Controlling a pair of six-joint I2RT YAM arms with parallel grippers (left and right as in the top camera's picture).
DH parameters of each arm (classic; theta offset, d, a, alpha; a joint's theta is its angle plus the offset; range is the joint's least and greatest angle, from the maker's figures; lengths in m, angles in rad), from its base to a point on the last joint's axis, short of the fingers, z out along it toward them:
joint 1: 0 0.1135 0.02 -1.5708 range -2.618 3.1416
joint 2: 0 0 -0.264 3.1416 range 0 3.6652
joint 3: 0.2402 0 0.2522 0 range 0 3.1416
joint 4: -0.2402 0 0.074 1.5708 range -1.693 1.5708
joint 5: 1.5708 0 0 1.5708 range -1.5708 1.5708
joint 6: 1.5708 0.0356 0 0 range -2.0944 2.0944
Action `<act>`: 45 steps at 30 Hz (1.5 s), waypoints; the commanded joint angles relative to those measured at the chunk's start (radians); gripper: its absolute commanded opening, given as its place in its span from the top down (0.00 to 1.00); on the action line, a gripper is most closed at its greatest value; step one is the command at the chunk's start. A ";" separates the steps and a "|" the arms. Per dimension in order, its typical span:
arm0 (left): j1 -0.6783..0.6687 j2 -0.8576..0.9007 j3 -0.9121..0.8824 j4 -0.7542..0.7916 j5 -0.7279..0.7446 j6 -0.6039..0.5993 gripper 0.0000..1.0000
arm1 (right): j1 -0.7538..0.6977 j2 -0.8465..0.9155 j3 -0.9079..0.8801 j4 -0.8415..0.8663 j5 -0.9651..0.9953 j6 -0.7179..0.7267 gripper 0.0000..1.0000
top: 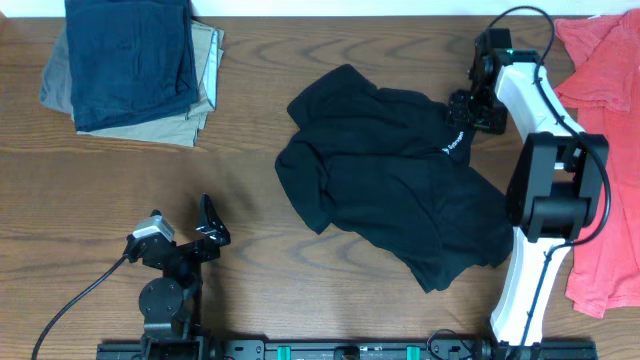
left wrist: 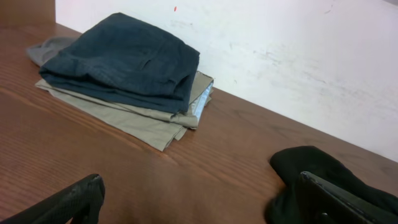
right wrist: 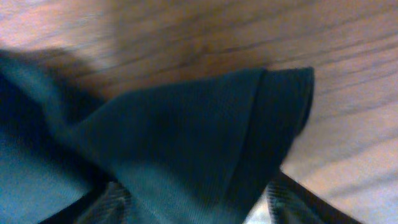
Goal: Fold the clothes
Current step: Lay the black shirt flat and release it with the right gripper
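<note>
Right arm stretched to far edge of black shirt [top: 390, 180], right pincer [top: 468, 112] part-open, astride a fold. left pincer [top: 212, 228] wide, empty, front-left. Shirt crumpled mid-counter [top: 260, 200]; open wood between them.

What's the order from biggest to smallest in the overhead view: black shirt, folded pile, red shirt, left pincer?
1. the black shirt
2. the folded pile or the red shirt: unsure, since the red shirt runs off the picture's edge
3. the left pincer, smallest
</note>
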 commanded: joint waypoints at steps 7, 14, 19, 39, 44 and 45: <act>0.005 -0.006 -0.030 -0.018 -0.019 0.010 0.02 | 0.001 0.043 -0.005 0.048 -0.013 0.001 0.99; 0.005 -0.006 -0.030 -0.018 -0.019 0.009 0.02 | 0.021 0.042 0.027 0.128 -0.151 0.010 0.99; 0.005 -0.006 -0.030 -0.018 -0.019 0.010 0.02 | 0.082 0.042 0.185 0.154 -0.199 0.024 0.99; 0.005 -0.006 -0.030 -0.018 -0.019 0.009 0.02 | 0.400 0.044 0.479 0.349 -0.071 0.035 0.18; 0.005 -0.006 -0.030 -0.018 -0.019 0.009 0.02 | 0.344 0.044 0.605 0.109 -0.054 0.035 0.01; 0.005 -0.006 -0.030 -0.018 -0.019 0.010 0.02 | 0.331 0.044 0.635 0.058 -0.053 0.035 0.01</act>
